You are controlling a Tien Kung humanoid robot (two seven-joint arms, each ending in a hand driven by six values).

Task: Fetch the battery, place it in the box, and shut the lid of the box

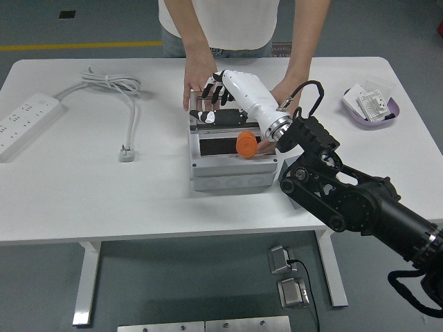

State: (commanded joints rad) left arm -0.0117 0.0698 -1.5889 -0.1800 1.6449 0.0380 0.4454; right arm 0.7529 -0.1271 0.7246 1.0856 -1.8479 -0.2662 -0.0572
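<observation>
A grey box [228,176] stands at the table's middle with its clear lid [220,116] upright at the back. The battery, an orange cylinder [246,145], sticks up out of the box's opening. My right hand [216,90], white with black fingers, is raised above the box at the lid's top edge, fingers relaxed and holding nothing. A person at the far side rests one hand [197,77] on the lid's left corner. Their other hand [286,90] is to the right, behind my wrist.
A white power strip [24,121] lies at the far left, with a coiled white cable and plug [127,151]. A purple tray [372,105] with white parts sits at the back right. The table's near edge [138,232] runs below the box.
</observation>
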